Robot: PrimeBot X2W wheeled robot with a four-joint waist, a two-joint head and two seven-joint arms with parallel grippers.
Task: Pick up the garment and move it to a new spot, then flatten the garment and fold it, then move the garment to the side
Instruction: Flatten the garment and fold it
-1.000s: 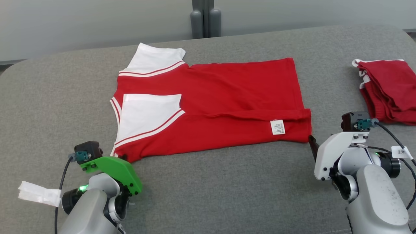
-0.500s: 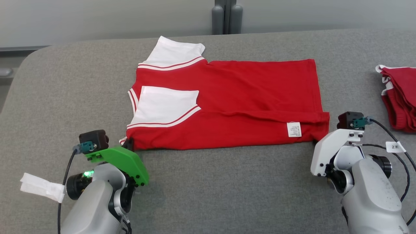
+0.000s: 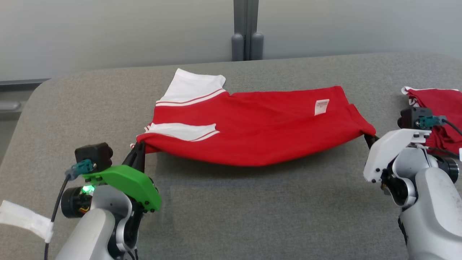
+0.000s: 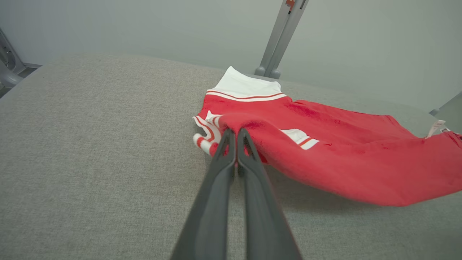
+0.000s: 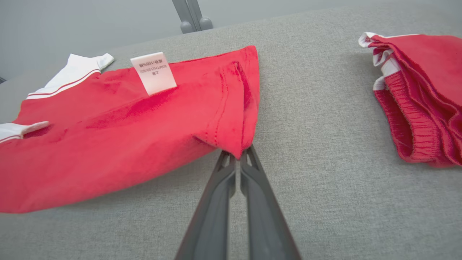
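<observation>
Head view: the garment (image 3: 260, 133), a red shirt with white sleeves, lies across the middle of the grey padded table (image 3: 231, 216), its length running left to right. The left gripper (image 3: 141, 146) is at the garment's near left corner, just beside the folded-in sleeve (image 3: 184, 130). The right gripper (image 3: 369, 138) is at the near right corner, at the hem end. The garment's near edge hangs between the two grippers in a shallow sag, clear of the table, with a shadow beneath it. The far edge, including the far sleeve (image 3: 193, 86), rests on the table. A white care label (image 3: 321, 107) shows on the upper face near the right end.

Left wrist view: the two fingers (image 4: 216, 195) are pressed together, with red cloth pinched at their tips. The striped trim (image 4: 204, 135) lies on the table just left of the tips. The garment extends to the right of this gripper.

Right wrist view: the fingers are pressed together on the stitched hem corner, which bunches into folds directly above the tips. The garment spreads to the left of this gripper, with the care label standing up from it.

A pile of red cloth (image 3: 440, 108) lies on the table at the robot's right, apart from the garment. A grey post (image 3: 247, 36) stands behind the table's far edge.
</observation>
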